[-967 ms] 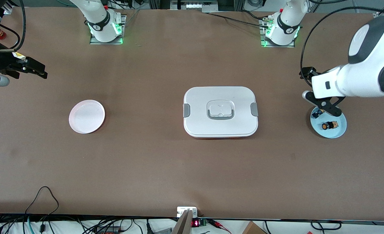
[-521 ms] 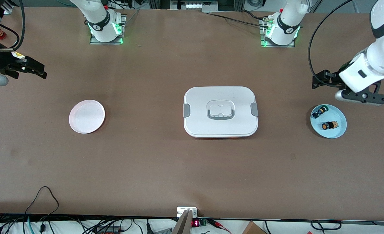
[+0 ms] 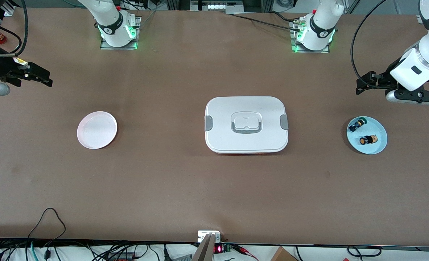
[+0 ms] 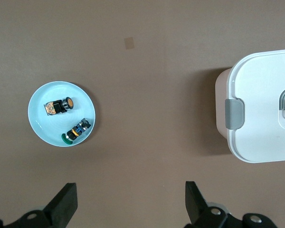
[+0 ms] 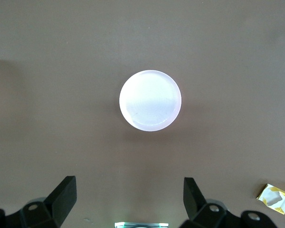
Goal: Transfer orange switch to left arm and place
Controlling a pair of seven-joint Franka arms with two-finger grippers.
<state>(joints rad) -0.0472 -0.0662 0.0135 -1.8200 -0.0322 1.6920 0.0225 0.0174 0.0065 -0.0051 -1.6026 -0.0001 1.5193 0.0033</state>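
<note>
— Brown worktop (image 3: 170, 188) all round, what do you see from up there?

— My left end effector (image 4: 128, 204) hangs in the air with its fingers (image 4: 66, 202) wide apart and nothing between them. It is over bare worktop at the left arm's end, just beside the pale blue plate (image 3: 377, 146), on the side of the plate toward my bases.

— And the orange switch?

— The orange switch (image 4: 58, 105) lies on its side in that blue plate, below and ahead of my left end effector, well apart from the fingers. A second switch with blue-green parts (image 4: 75, 132) lies in the same plate, closer to my left end effector than the orange one; the two are near each other but not touching.

— Where is the box?

— The white box (image 3: 246, 124) sits flat in the middle of the worktop, lid on, grey clips at both ends, off to one side of my left end effector toward the right arm.

— Your other arm?

— It waits. My right end effector (image 5: 128, 202) is up over the right arm's end of the worktop, fingers spread, holding nothing. The pink plate (image 5: 150, 100) lies below and ahead of it, with nothing on it. A crumpled yellow-and-white scrap (image 5: 275, 198) lies just beside that end effector.
</note>
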